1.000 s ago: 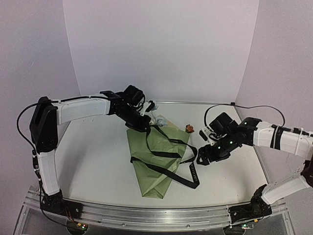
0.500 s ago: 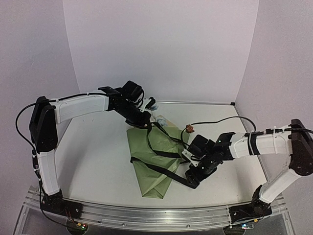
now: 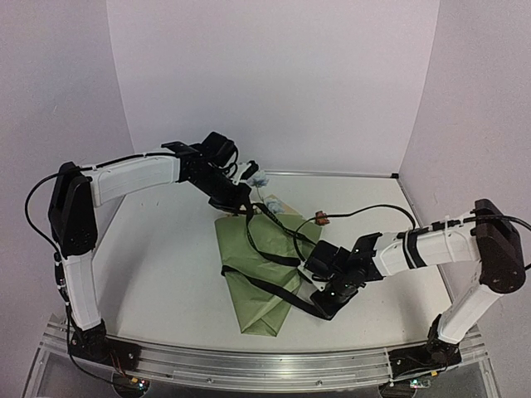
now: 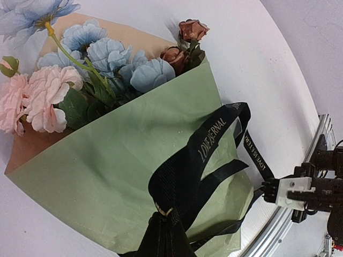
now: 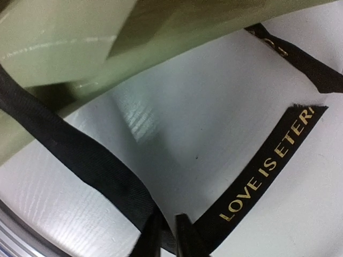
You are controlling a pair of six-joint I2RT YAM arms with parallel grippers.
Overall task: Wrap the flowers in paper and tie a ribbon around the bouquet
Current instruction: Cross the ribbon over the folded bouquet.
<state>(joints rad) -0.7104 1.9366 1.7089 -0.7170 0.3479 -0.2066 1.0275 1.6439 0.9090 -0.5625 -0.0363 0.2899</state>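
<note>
— Where is the ribbon point(image 4: 214, 142) lying?
— Looping over the bouquet point(image 3: 253, 282). The left gripper point(image 3: 241, 203) is pinching it at the bouquet's flower end, the right gripper point(image 5: 169, 235) slightly open over it just beside the bouquet.
— Handling?
— Probably limp and slippery, so I'm favouring grips near its ends.

Left fingers point(image 4: 156, 243): pinched, right fingers point(image 5: 151, 236): slightly open.

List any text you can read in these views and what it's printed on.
"LOVE IS ETER": gold letters on the ribbon, right wrist view, stopping at its cut end.
"LOVE ... ERNAL": same ribbon, looped over the paper, left wrist view; the middle is lost in a fold.
Top view: the ribbon lettering is too small to read.
</note>
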